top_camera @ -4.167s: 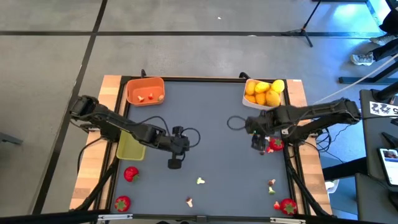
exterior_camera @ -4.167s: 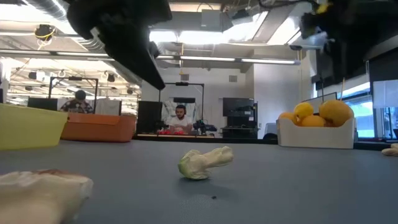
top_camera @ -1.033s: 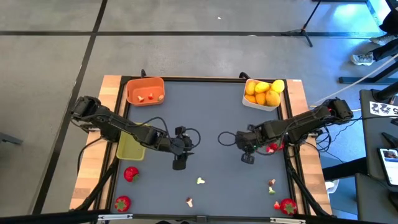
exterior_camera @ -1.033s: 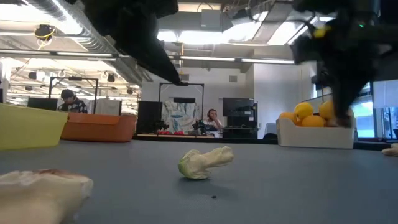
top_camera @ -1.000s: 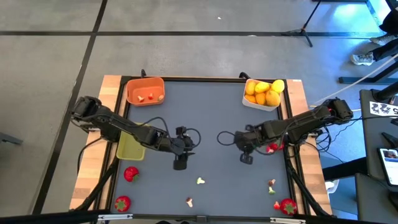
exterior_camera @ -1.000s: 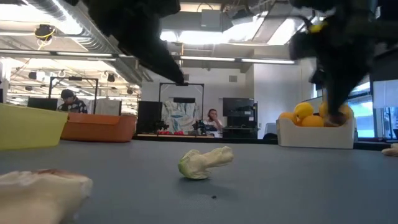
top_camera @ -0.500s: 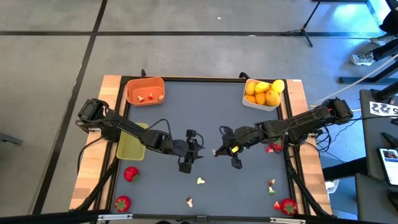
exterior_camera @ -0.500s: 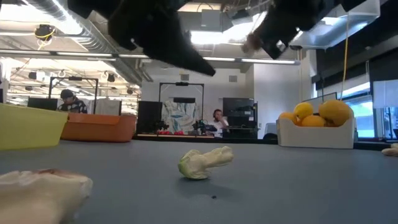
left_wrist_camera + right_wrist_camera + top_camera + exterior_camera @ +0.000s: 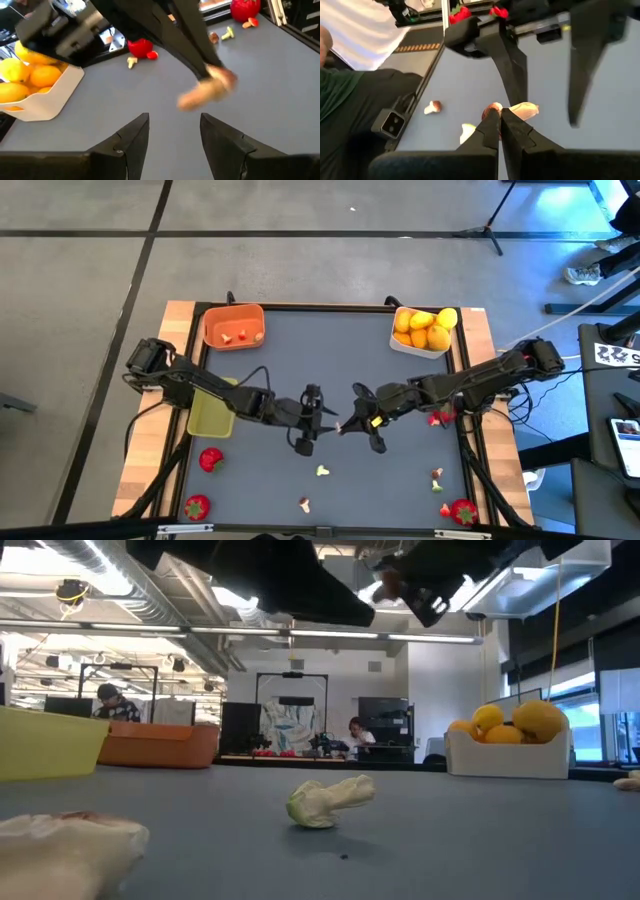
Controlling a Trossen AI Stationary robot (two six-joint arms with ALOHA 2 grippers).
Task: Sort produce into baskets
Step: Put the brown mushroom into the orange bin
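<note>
Looking down, you see three bins: orange bin (image 9: 233,326), white bin (image 9: 424,330), yellow bin (image 9: 211,414). Near the table (image 9: 330,360) middle, your right gripper (image 9: 343,426) pinches a pale mushroom (image 9: 520,109). Your left gripper (image 9: 318,427), half open and empty, waits just beside it.

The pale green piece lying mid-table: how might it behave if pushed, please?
The pale green piece looks lumpy and oblong, so it would probably pivot or skid, not roll. Lying low and flat, it seems unlikely to tip.
</note>
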